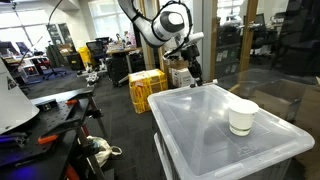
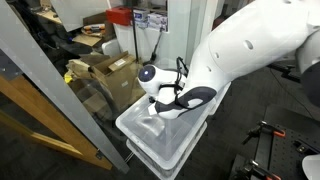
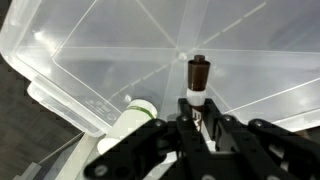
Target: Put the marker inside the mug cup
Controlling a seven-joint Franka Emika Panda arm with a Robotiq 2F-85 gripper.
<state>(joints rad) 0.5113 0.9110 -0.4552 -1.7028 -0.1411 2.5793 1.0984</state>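
The cream-white mug cup [image 1: 242, 117] stands upright on the translucent plastic bin lid [image 1: 195, 125], near its right side. My gripper [image 1: 190, 62] hangs above the lid's far edge, well apart from the cup. In the wrist view my gripper [image 3: 198, 112] is shut on the marker [image 3: 198, 72], whose dark cap sticks out past the fingertips. The cup [image 3: 135, 115] shows beside the left finger and the lid [image 3: 100, 50] fills the background. In an exterior view the arm [image 2: 240, 60] covers part of the bin [image 2: 150, 130], and the cup is hidden.
A yellow crate [image 1: 147, 88] stands on the floor beyond the bin. A workbench with tools [image 1: 40, 125] is at the left. Cardboard boxes [image 2: 105, 70] sit behind a glass partition. The lid drops off at its rims on all sides.
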